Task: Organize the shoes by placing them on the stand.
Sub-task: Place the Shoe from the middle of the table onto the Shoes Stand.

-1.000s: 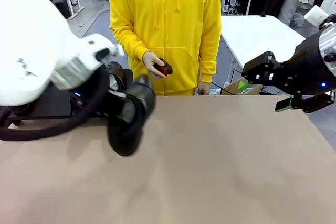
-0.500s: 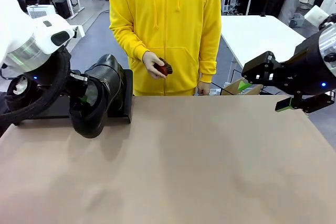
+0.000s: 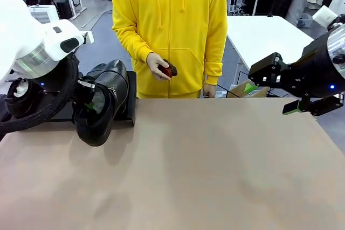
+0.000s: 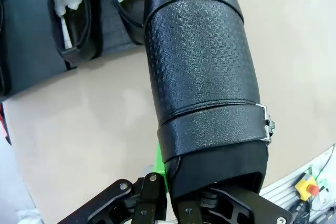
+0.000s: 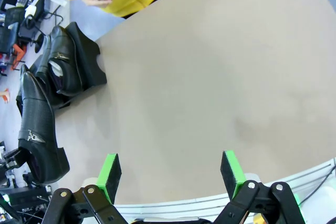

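My left gripper [image 4: 194,192] is shut on the heel end of a glossy black shoe [image 4: 202,72], toe pointing at the stand [image 4: 31,61]. Three more shoes [image 4: 71,19] stuffed with white paper rest on the stand. In the front view the held shoe [image 3: 99,109] hangs at the stand's [image 3: 131,106] near right corner, under the left arm. My right gripper [image 3: 269,99] hovers open at the table's right edge, far from the shoes. In its own view the right gripper [image 5: 170,174] has nothing between its green pads [image 5: 109,170], with the held shoe [image 5: 37,129] far off.
A person in a yellow hoodie stands at the far edge holding a small dark-red brush [image 3: 168,70]. The brown table [image 3: 215,165] is bare across its middle and right. A cardboard box [image 3: 248,91] sits just beyond the far right edge.
The left arm has carried the shoe leftward to the stand's corner. The right arm and the person's hand have stayed still.
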Tool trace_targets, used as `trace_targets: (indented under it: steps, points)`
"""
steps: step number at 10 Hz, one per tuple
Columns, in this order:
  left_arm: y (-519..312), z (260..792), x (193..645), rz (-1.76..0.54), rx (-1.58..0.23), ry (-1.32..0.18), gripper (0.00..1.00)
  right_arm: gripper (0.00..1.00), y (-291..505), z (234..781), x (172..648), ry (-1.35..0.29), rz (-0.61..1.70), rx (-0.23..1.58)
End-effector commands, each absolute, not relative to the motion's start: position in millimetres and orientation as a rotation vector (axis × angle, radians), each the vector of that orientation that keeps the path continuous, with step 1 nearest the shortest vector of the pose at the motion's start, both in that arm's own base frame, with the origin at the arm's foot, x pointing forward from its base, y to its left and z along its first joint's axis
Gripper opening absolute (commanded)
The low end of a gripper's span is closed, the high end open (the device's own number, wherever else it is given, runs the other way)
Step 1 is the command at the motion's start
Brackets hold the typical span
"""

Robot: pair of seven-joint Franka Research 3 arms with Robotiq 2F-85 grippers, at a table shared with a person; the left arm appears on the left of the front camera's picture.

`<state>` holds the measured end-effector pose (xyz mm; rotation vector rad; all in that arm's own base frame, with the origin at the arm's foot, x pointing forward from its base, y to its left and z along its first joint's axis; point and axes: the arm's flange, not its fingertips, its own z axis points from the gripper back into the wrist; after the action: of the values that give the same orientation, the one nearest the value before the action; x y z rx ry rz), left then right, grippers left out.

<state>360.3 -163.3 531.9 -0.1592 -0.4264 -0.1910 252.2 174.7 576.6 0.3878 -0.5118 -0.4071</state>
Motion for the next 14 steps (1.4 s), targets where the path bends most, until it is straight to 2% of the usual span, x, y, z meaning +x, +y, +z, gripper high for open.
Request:
trace_targets:
  steps: [1, 5, 7, 9, 11, 14]
  points:
    - [-150.3, 549.6, 361.0, -0.171, -0.118, -0.566, 0.00, 1.00, 172.9, 578.8, 252.6, -0.497, -0.389, 0.410]
    - [-74.4, 607.3, 378.8, -0.156, 0.062, -0.708, 0.00, 1.00, 172.9, 578.8, 252.6, -0.497, -0.389, 0.410]
    - [-34.2, 615.3, 416.7, 0.021, 0.155, -0.705, 0.00, 1.00, 172.9, 578.8, 252.6, -0.497, -0.389, 0.410]
    - [-0.8, 604.0, 458.2, 0.064, 0.168, -0.703, 0.00, 1.00, 172.9, 578.8, 252.6, -0.497, -0.389, 0.410]
    - [24.7, 572.1, 499.1, 0.087, 0.082, -0.664, 0.00, 1.00, 172.9, 578.8, 252.6, -0.497, -0.389, 0.410]
    - [38.0, 539.3, 525.7, 0.064, 0.084, -0.642, 0.00, 1.00, 172.9, 578.8, 252.6, -0.497, -0.389, 0.410]
